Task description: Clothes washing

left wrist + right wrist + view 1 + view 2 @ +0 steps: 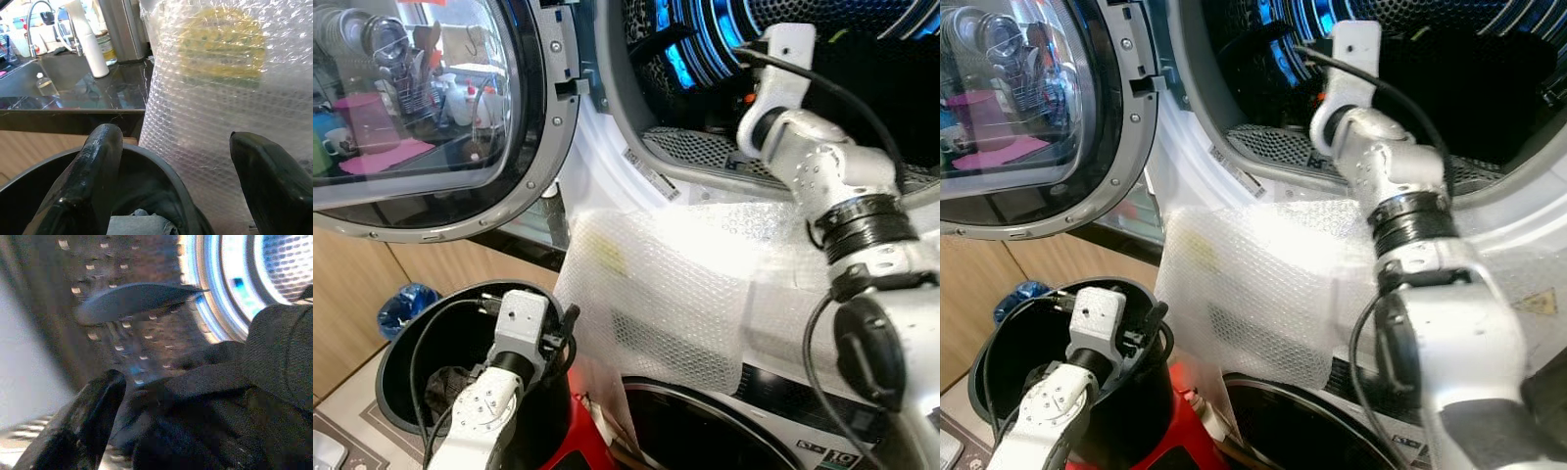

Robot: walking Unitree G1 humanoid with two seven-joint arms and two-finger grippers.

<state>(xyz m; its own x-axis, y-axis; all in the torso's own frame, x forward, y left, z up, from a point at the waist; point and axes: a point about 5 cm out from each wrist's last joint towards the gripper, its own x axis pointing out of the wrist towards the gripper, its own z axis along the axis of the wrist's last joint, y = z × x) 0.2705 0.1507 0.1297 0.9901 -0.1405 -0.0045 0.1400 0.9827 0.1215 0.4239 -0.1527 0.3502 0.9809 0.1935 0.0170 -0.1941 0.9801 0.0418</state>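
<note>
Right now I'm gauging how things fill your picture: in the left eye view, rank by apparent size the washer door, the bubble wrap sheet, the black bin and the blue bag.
1. washer door and bubble wrap sheet: similar, unsure.
2. black bin, partly hidden by the left arm.
3. blue bag, clearly smallest.

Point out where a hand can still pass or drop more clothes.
The black bin has open room on its left side, between its rim and the left end effector at its right edge; clothes lie low inside. The drum mouth is free at its lower left by the door. The right side is crowded: the right arm and dark clothing.
</note>
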